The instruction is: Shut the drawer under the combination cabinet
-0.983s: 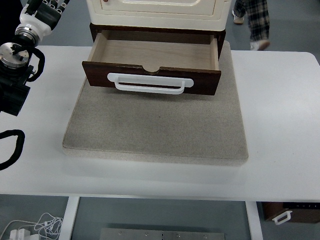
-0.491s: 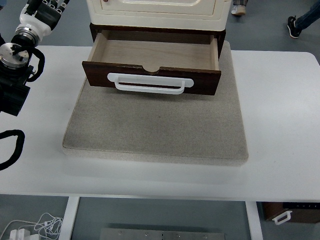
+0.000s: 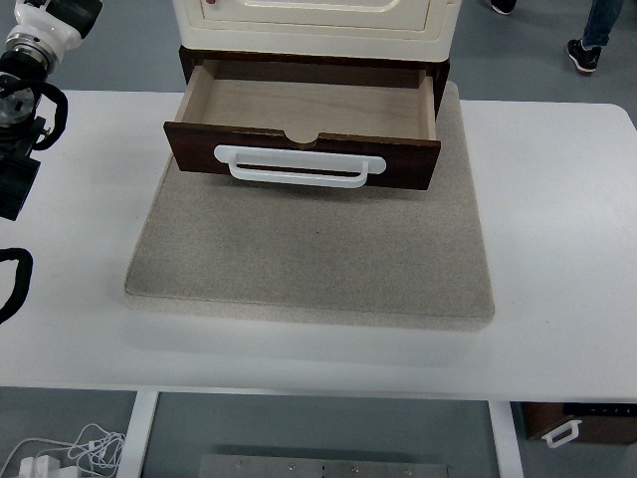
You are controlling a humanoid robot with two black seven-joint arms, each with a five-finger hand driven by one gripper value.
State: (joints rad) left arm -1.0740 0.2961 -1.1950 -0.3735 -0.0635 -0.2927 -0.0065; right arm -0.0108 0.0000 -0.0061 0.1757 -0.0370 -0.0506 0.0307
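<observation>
Drawer (image 3: 304, 124) wide open, pulled well out from under the cream combination cabinet (image 3: 317, 25) at the far middle of the table (image 3: 557, 249), all of it sitting on a grey stone-look slab (image 3: 309, 254). Empty inside, bare pale wood showing. Dark wooden front, rigid, probably light with nothing in it; likely to slide back on a flat, even push. White bar handle (image 3: 299, 166) across the front, though no need to grip it: best contact looks like the dark front panel near its middle, so as not to skew the box in its runners. Left arm (image 3: 25, 70) up at the far-left edge, well apart from the drawer; hand cropped, fingers impossible to tell. No right arm visible.
</observation>
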